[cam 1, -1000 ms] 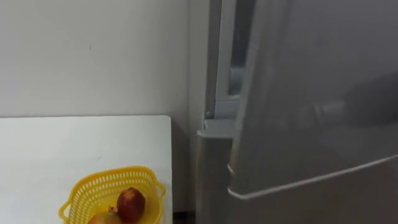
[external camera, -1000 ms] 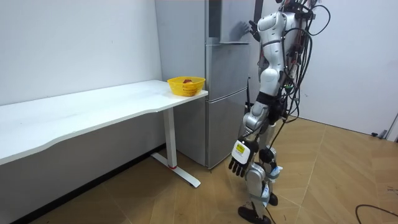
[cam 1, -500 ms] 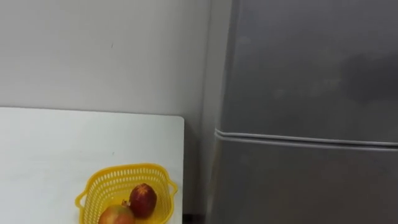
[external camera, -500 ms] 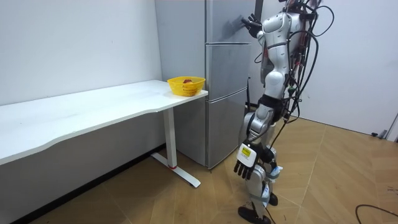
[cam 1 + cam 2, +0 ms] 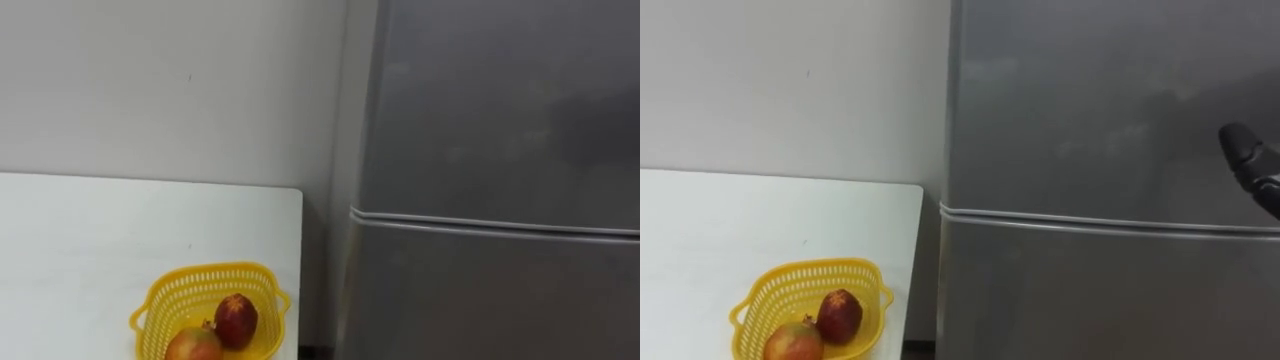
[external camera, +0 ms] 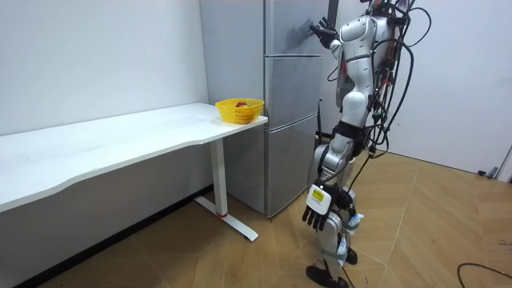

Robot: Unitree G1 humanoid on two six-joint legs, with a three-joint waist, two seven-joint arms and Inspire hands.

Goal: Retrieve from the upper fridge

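Upper fridge door (image 5: 500, 100): closed
Right hand (image 6: 322, 32): fingers spread against it, empty
Left hand (image 6: 315, 210): hangs relaxed
Progress: fruit (image 5: 236, 320) in basket (image 5: 200, 272), probably done

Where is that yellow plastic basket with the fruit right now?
The yellow plastic basket sits at the lower left of the left eye view, on the white table, at its corner nearest the grey fridge, holding two reddish fruits.

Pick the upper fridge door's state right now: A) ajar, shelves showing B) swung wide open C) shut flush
C: the upper door sits flush above the lower door, with just the thin seam between them and no interior visible.
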